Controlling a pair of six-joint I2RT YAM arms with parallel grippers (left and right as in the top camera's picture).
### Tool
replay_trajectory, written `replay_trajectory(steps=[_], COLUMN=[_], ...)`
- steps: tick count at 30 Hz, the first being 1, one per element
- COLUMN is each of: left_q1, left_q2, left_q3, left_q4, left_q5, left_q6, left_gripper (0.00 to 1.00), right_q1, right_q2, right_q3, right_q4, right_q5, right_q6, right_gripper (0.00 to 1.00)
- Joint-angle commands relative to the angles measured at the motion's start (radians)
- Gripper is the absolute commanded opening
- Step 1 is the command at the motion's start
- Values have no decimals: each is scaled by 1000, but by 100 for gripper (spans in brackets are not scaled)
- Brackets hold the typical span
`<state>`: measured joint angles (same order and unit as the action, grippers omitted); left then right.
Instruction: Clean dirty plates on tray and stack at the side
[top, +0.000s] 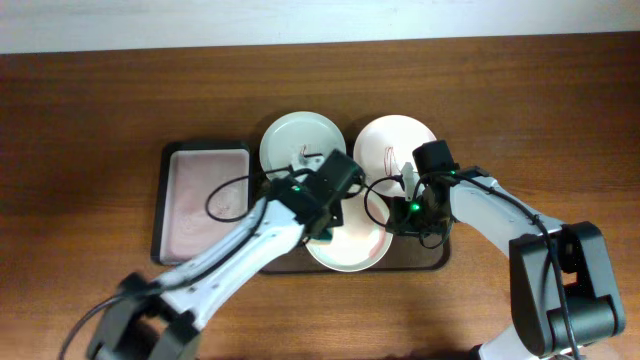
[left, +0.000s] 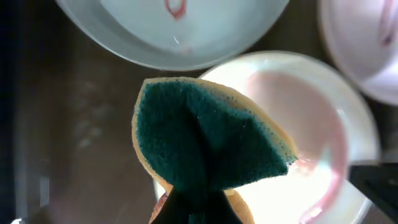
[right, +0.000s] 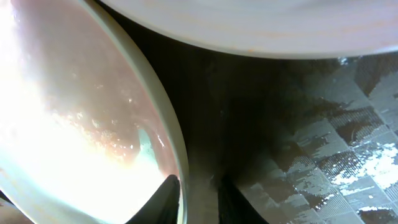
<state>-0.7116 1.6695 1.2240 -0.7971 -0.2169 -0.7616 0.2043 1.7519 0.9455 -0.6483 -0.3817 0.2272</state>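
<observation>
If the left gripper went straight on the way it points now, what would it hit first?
The left gripper holds a sponge, which would probably touch first: on the rim of the front plate, partly over the tray. Depth is unclear.

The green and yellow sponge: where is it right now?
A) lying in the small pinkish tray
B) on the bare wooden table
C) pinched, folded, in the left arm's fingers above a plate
C: the green and yellow sponge is folded and pinched at its base by the left fingers, over the round white plate smeared pink.
</observation>
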Motion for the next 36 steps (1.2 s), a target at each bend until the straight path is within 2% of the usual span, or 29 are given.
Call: replay_trajectory(steps=[1,2,7,11,12,16,19,22,27,32,36], left_q1=[76,93,203,315,360,478,574,644,710,735,735], left_q2=[-74,-75,-75,-75,-74,-74,-69,-60,-38,40,105], left_q3=[2,2,2,2,2,1,-4,-27,-88,-113,-113], left_q4=[-25,-30,-50,-46,-40,-34,-34,-14,76,138,161], left_q5=[14,23,102,184,245,368,380,386,389,389,383], left_q6=[95,115,269,401,468,596,647,689,690,771,778], left_gripper=[0,0,0,0,0,0,0,0,0,0,2], right_q1=[33,44,82,84,84,84,84,86,132,279,372], right_q2=[7,7,7,7,5,-25,-88,-174,-284,-328,-326], right_q3=[7,6,6,7,9,27,55,80,82,82,82], right_q4=[-2,-2,-2,6,8,-3,-35,-72,-75,-69,-45], right_q5=[16,16,59,61,62,63,115,213,439,822,996], right_q6=[-9,-9,4,3,3,3,2,-9,-9,-9,-9], right_gripper=[21,21,4,4,4,4,4,4,4,4,4])
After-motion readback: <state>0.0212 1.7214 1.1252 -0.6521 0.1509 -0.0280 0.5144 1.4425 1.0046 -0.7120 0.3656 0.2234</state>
